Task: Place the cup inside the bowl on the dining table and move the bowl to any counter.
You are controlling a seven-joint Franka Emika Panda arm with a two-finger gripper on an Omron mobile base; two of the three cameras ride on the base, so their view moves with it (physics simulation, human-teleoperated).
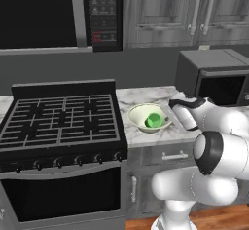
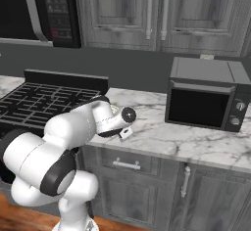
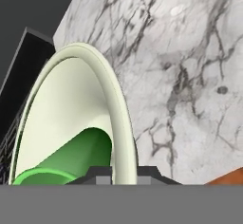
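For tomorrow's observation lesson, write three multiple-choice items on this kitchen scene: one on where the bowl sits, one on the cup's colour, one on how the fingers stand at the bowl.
1. Where is the bowl?
A. on the stove grates
B. on the counter between stove and microwave
C. on top of the microwave

2. What colour is the cup?
A. red
B. blue
C. bright green

3. How do the fingers stand?
A. closed on the bowl's rim
B. wide open above the stove
C. closed on the cup

Answers: 1 B, the left base view shows it on marble beside the stove. 2 C, green inside the bowl. 3 A, the hand view shows the rim between both tips.
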